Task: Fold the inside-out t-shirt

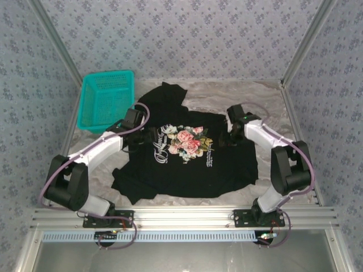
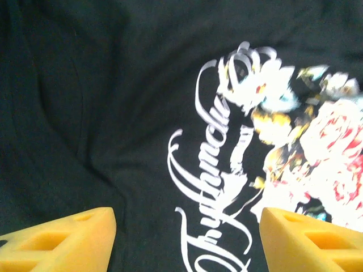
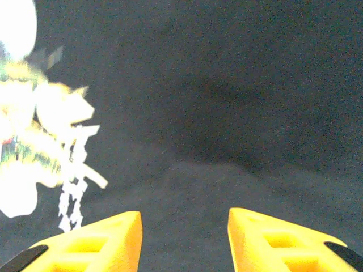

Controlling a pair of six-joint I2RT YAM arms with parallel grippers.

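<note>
T-shirt (image 1: 181, 170) is laid spread mid-worktop (image 1: 266, 96), print up, bunched at 12 o'clock. No neat fold is made; all folding is judged pending. At 9 o'clock left pincer (image 2: 187, 226) is held partly open. At 3 o'clock right pincer (image 3: 184, 218) is partly open. Nothing is gripped.

Pale blue floral-patterned walls (image 1: 187, 34) enclose a grey marbled table (image 1: 266, 96) edged with aluminium rails (image 1: 181, 214).

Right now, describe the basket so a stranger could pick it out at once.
Start at the marbled table and look to its far left corner. The basket sits there beside the black t-shirt. It alone is teal, an open mesh box.
</note>
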